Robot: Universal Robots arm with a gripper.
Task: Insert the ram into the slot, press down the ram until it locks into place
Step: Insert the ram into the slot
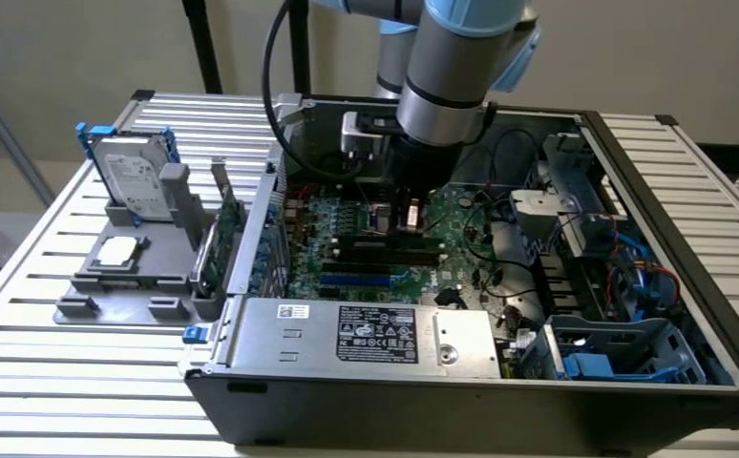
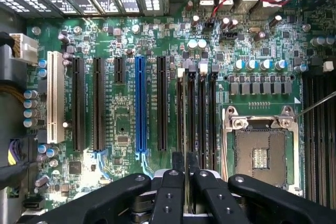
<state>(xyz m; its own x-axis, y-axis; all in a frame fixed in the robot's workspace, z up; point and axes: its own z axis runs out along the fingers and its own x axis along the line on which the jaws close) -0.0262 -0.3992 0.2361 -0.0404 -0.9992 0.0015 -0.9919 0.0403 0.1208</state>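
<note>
Ram (image 2: 181,119) first, from your wrist view. You're seeing it edge-on, a thin brownish strip that runs out from between the fingertips and lies right along the slot (image 2: 181,78). That slot is the end one in the row of four black ones. Your gripper (image 2: 185,157) has its jaws narrow, pinched on that strip with barely a sliver of gap showing. Honestly can't tell whether the stick is seated or just resting on top of the slot. The end clips are too small to read either way. The neighbouring slots (image 2: 202,119) run parallel just beside it. On one side of the row you've got the blue socket (image 2: 139,103) among longer black sockets. On the other side is the CPU socket (image 2: 261,150) in its metal frame. Everything sits on the green board (image 2: 121,124).

Exterior view: your arm (image 1: 453,67) comes straight down into the open case (image 1: 472,420). The gripper (image 1: 410,215) is low, right at the board, about mid-case. The power supply (image 1: 369,334) lies along the near side of the case. Over on the exterior view's left, a grey fixture (image 1: 115,277) sits on the slatted table (image 1: 64,372) just beside the case. A hard drive (image 1: 134,176) stands upright in it.
</note>
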